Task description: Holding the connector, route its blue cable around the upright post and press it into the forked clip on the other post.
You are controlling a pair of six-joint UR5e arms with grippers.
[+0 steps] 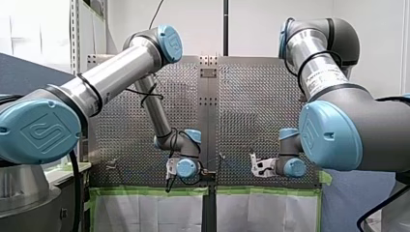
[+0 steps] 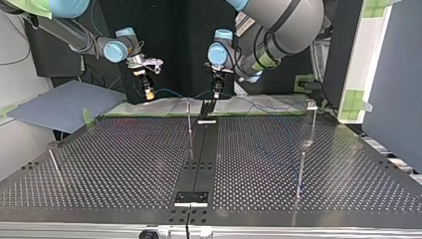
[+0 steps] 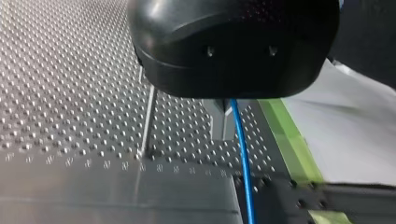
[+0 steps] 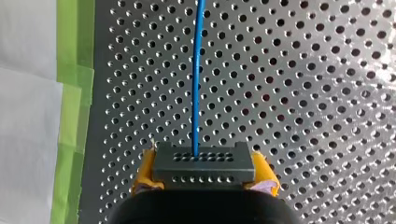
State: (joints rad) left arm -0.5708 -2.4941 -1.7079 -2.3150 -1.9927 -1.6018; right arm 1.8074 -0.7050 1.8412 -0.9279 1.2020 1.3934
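Note:
My right gripper [image 4: 204, 161] is shut on a black connector [image 4: 204, 167], with yellow pads [image 4: 145, 173] on both its sides. A blue cable [image 4: 196, 74] leaves the connector and runs straight ahead over the perforated table. In the top view my right gripper [image 2: 146, 90] hangs at the far left of the table, and the cable [image 2: 171, 93] runs across to my left gripper [image 2: 215, 97]. My left gripper [image 3: 229, 116] is black, and its metal fingers [image 3: 218, 123] are shut on the blue cable [image 3: 243, 163], which hangs down from them. A thin upright post [image 3: 148, 116] stands beside it.
Thin upright posts stand on the perforated table [image 2: 124, 164]: one in the middle [image 2: 189, 124], one with a clip on top at the far right [image 2: 312, 119], one nearer at the right [image 2: 300, 174], one at the left [image 2: 54, 164]. Green tape [image 3: 289, 140] edges the table.

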